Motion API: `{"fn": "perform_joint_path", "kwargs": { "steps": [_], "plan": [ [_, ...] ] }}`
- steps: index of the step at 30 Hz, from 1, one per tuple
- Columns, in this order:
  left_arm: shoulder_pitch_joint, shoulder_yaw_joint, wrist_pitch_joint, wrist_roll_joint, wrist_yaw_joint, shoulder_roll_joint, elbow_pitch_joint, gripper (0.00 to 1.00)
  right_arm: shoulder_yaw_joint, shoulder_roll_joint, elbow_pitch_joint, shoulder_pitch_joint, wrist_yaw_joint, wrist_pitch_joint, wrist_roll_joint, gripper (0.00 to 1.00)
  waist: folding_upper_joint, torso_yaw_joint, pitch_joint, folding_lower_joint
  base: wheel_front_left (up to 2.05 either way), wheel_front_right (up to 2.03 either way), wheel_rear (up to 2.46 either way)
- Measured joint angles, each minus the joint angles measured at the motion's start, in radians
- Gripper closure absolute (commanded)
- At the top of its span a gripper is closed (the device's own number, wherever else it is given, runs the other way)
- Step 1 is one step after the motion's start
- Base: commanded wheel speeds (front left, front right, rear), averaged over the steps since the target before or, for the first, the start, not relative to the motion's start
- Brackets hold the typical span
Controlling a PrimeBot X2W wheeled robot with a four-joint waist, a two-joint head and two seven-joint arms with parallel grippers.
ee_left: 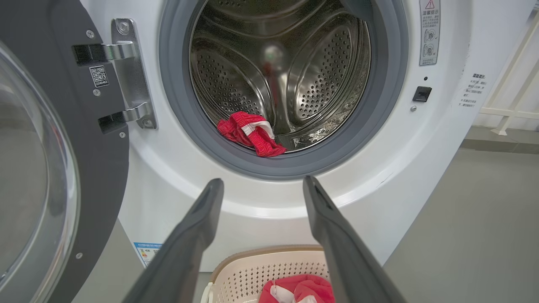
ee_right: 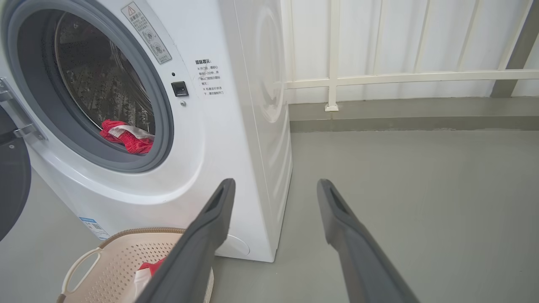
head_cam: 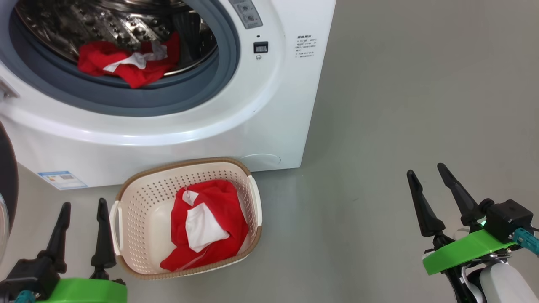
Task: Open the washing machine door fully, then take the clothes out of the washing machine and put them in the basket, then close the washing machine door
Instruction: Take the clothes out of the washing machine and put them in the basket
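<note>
The washing machine [head_cam: 269,105] stood on the grey floor [head_cam: 400,105], its drum mouth uncovered. The washing machine door [ee_left: 101,176] stood open on its hinge at the robot's left. The basket [head_cam: 143,219] sat just before the machine, below the mouth. One red-and-white garment [head_cam: 210,223] lay in the basket; a second red garment [head_cam: 126,63] lay at the drum's front lip. The left gripper [head_cam: 84,203] hovered beside the basket, fingers apart and empty. The right gripper [head_cam: 425,169] hung well to the right, fingers likewise parted and empty.
</note>
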Motion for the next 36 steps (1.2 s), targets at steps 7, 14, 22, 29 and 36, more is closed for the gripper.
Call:
{"fn": "perform_joint_path", "kwargs": {
  "steps": [7, 14, 22, 29, 36],
  "plan": [
    [0.003, 0.005, 0.000, 0.009, 0.000, -0.003, -0.012, 0.00, -0.004, 0.000, -0.003, -0.001, 0.000, 0.000, 0.000, 0.00, 0.0000, 0.001, 0.023, 0.0000, 0.00, 0.00, 0.00],
    [-0.035, -0.010, 0.000, 0.007, 0.000, -0.003, 0.027, 0.00, -0.003, 0.015, -0.009, -0.012, 0.000, 0.000, -0.001, 0.00, 0.0000, -0.009, 0.056, 0.0000, 0.00, 0.00, 0.00],
    [-0.257, -0.070, 0.000, -0.039, 0.000, 0.043, 0.178, 0.00, 0.003, 0.043, -0.020, -0.086, 0.000, 0.000, -0.002, 0.00, 0.0000, -0.019, 0.132, 0.0000, 0.00, 0.00, 0.00],
    [-0.521, -0.134, 0.000, -0.037, 0.000, 0.106, 0.351, 0.00, 0.011, 0.068, -0.025, -0.159, 0.000, 0.000, -0.009, 0.00, 0.0000, -0.033, 0.223, 0.0000, 0.00, 0.00, 0.00],
    [-0.734, -0.158, 0.009, -0.017, 0.000, 0.139, 0.504, 0.00, 0.017, 0.088, -0.027, -0.202, 0.000, 0.000, -0.011, 0.00, 0.0000, -0.051, 0.294, 0.0000, 0.00, 0.00, 0.00]
  ]
}}
